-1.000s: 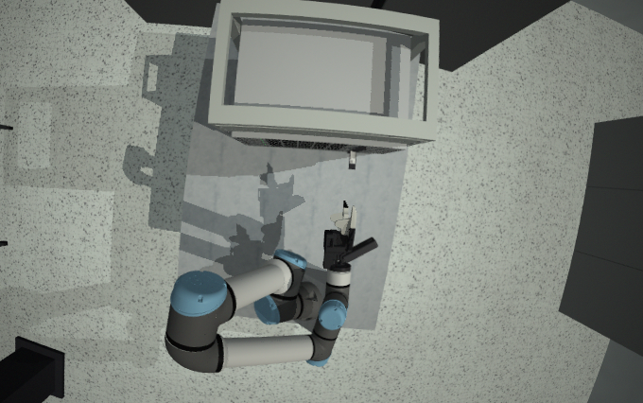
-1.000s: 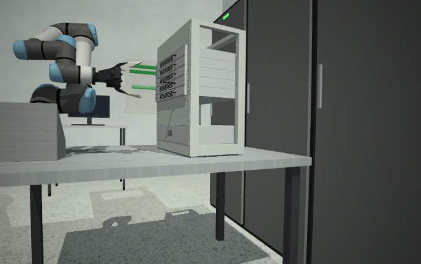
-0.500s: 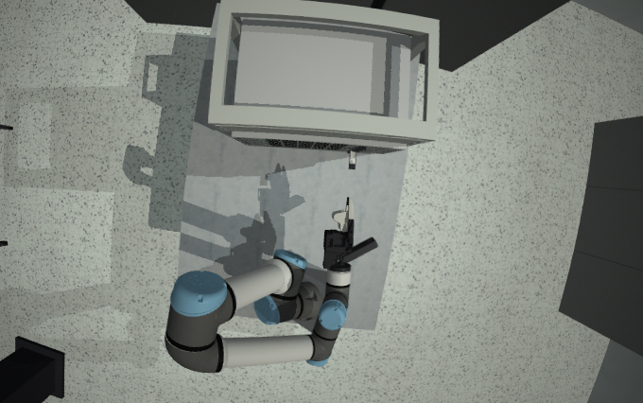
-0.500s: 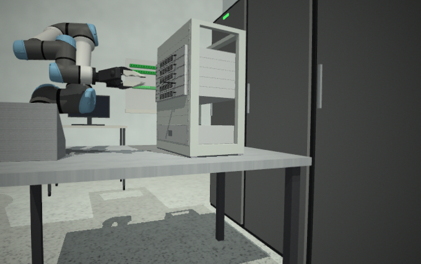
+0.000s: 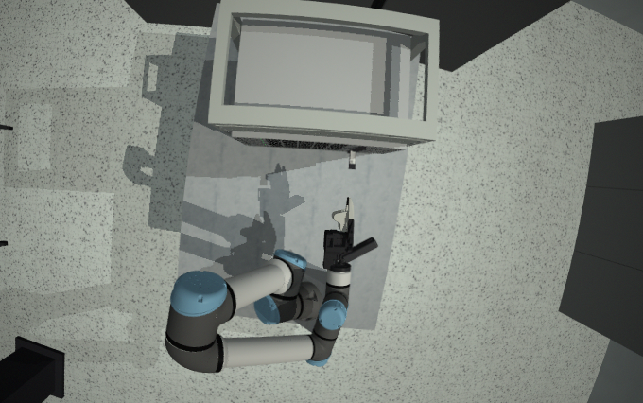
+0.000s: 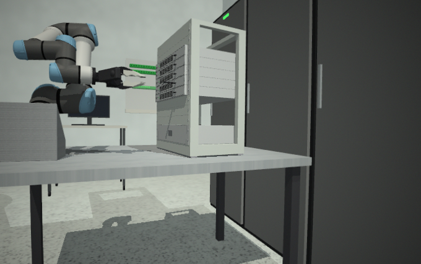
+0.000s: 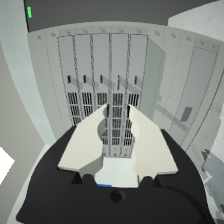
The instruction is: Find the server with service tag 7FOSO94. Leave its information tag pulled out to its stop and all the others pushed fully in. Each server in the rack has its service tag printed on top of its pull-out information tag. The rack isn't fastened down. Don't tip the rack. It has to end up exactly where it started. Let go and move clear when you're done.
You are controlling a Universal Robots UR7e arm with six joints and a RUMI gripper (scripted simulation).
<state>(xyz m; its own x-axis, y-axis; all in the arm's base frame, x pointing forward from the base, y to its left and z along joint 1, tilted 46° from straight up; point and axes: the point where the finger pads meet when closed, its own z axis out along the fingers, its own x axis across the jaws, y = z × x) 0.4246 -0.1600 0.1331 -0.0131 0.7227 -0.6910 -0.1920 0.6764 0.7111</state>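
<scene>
A pale grey rack (image 5: 322,120) (image 6: 217,62) (image 7: 47,75) stands on the table and holds several servers (image 6: 166,74) (image 7: 102,60) stacked in its upper front. One information tag (image 5: 351,160) (image 7: 118,82) sticks out of the rack's front on the right; the others look pushed in. My gripper (image 5: 347,204) (image 6: 141,79) (image 7: 118,105) hovers in front of the servers, a short way off and in line with the pulled-out tag. Its pale fingers are nearly together with nothing between them. The printed tags are too small to read.
The arm is mounted on a grey block (image 6: 28,130) at the near end of the table (image 6: 155,164) (image 5: 294,189). Tall dark cabinets (image 6: 342,124) stand right behind the rack. A desk with a monitor (image 6: 90,107) stands in the far background.
</scene>
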